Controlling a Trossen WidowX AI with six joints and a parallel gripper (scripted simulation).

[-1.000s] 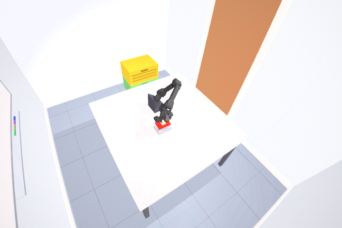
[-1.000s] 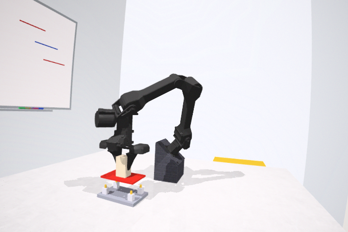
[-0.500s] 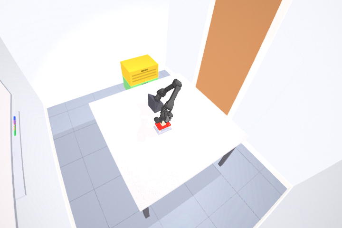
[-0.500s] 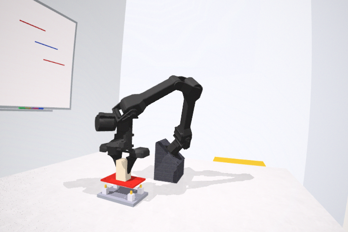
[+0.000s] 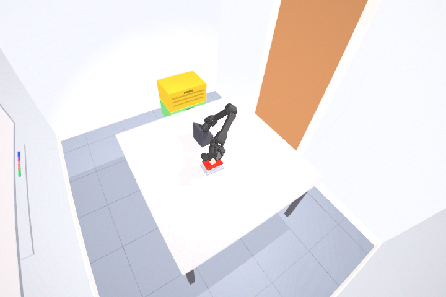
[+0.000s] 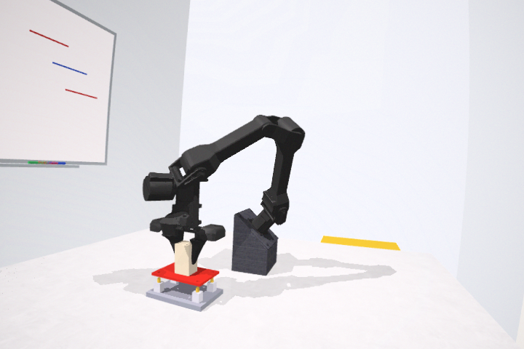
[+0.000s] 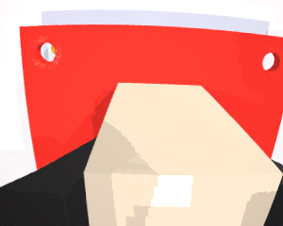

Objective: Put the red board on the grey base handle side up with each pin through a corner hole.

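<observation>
So the tool [image 5: 212,160] [image 6: 185,251] is clamped on the cream-coloured handle [image 5: 212,161] [image 6: 183,258] [image 7: 184,132], and the red board [image 5: 208,166] [image 6: 164,272] [image 7: 151,52] hangs right below it, handle up, just over the grey base [image 5: 209,172] [image 6: 174,302] [image 7: 156,19]. From where I'm standing the gold pins [image 6: 197,289] reach up to about the board's underside, with a gap between board and posts [image 6: 197,296]. In the close-up, one corner hole [image 7: 48,52] shows a bit of gold off to one side, the other [image 7: 269,61] shows none, so I can't tell if everything's lined up. My guess is the board is light and stiff, thin enough to tip if one corner catches, but nothing that would bend or squash. The blocky handle looks like the right place to grab: flat sides, upright, near the middle of the board, though smooth faces could let it twist a little if a pin pushes back. Pinching the board's edge would be worse imo, fingers would probably hit the posts. As for room, the table [image 5: 230,210] [image 6: 332,304] has its edges well away from the tool on all sides, and the arm's dark mount [image 5: 201,134] [image 6: 252,254] stands behind it, apart from the board. Above the board only the arm itself is in the way, so backing straight up seems safest.
</observation>
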